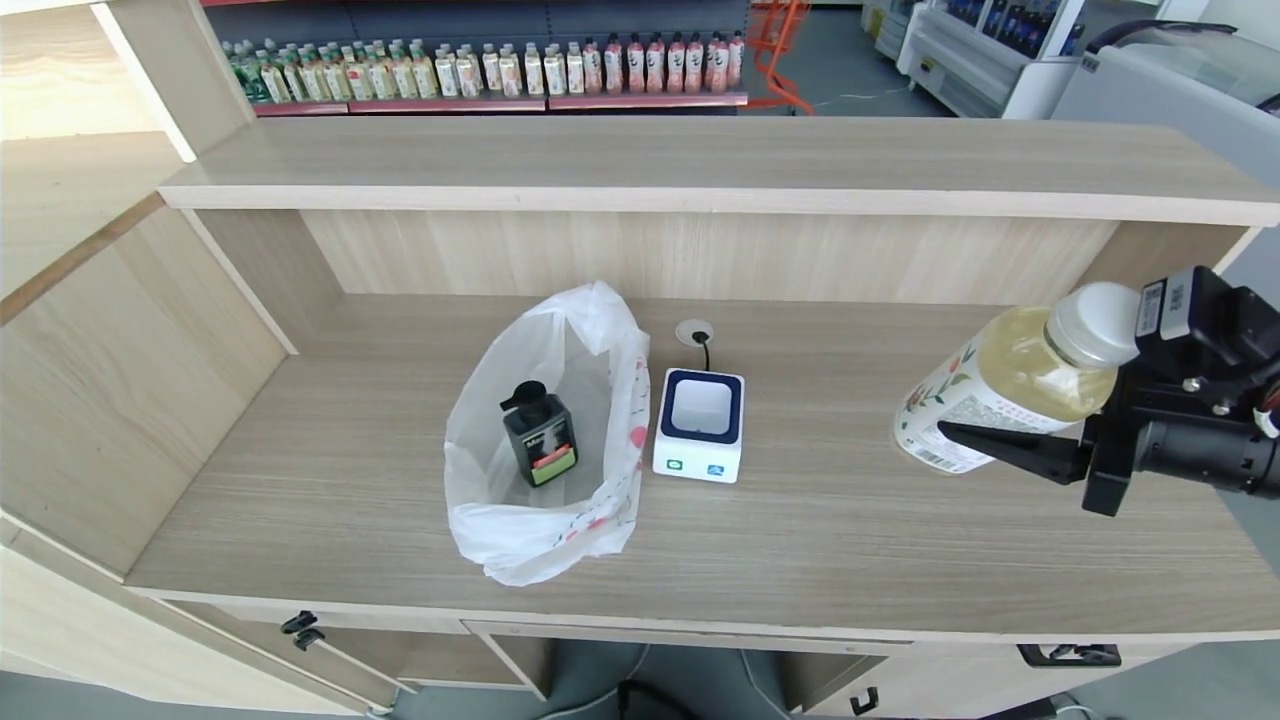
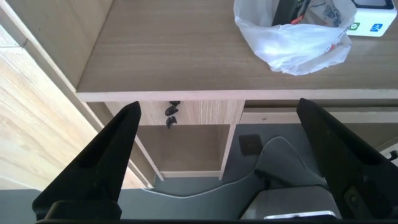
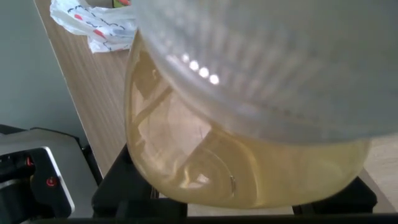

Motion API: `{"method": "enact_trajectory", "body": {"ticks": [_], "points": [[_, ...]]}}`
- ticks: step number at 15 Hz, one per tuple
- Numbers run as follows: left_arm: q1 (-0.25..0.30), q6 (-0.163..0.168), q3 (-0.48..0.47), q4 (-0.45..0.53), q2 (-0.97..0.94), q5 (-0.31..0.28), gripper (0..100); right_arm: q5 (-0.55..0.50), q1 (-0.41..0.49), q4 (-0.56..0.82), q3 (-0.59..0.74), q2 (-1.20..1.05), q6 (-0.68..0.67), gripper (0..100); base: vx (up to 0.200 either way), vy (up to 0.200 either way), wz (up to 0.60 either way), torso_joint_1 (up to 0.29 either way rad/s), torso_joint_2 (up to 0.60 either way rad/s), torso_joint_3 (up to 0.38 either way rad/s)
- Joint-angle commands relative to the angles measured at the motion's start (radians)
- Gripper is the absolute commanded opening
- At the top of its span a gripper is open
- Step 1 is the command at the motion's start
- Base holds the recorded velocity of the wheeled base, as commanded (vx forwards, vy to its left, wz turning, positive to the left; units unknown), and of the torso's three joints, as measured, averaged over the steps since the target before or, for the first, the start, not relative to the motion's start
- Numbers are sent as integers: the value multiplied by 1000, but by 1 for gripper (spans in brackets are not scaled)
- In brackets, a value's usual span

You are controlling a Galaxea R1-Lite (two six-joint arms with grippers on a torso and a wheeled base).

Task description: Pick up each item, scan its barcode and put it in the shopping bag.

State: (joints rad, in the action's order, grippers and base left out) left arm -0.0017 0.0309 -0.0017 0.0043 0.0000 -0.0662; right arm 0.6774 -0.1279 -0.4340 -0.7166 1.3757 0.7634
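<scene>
Nearest, raised at the right: the right hand, closed around the middle of a drink bottle, holding it tilted above the surface, white cap toward the wrist, base toward the middle. Judged as the scan step: carry across to the scanner, well apart to the left. Roll the wrist to turn the barcode patch, low on the label near the base, down toward the scanner's window; hold level just above, not touching. Keep the squeeze firm: smooth, rounded, clear plastic, probably slippery, with pale yellow liquid inside, likely to shift the weight on tilting.

Low, in front of the surface's near edge: the left hand, spread wide, holding nothing.

Farther in, mid-surface: flat, matt, light wood-grain laminate. Scanner a small white rounded cube, dark blue frame round a pale recessed window, cable leading back to a round grommet. Just beside its left face, the shopping bag: thin, crinkled, translucent white film, mouth gaping upward, soft walls liable to fold inward. Inside, upright, a dark pump bottle with a boxy body. After the scan, lower into the free space beside it, clear of the pump head.

Farthest, beyond the raised ledge: a shop shelf lined with rows of bottles.
</scene>
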Motion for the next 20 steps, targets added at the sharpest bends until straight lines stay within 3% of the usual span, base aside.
{"method": "enact_trajectory", "body": {"ticks": [1, 7, 11, 20], "points": [[0, 0, 0, 0, 0, 0, 100, 1, -1, 0, 2, 5, 1, 0, 0, 0, 0, 0, 0, 0], [0, 0, 0, 0, 0, 0, 100, 2, -1, -2, 9, 22, 2, 0, 0, 0, 0, 0, 0, 0], [0, 0, 0, 0, 0, 0, 100, 2, -10, -2, 6, 23, 1, 0, 200, 0, 0, -6, -1, 6], [0, 0, 0, 0, 2, 0, 100, -1, -99, -18, -23, 77, 8, 0, 0, 0, 0, 0, 0, 0]]}}
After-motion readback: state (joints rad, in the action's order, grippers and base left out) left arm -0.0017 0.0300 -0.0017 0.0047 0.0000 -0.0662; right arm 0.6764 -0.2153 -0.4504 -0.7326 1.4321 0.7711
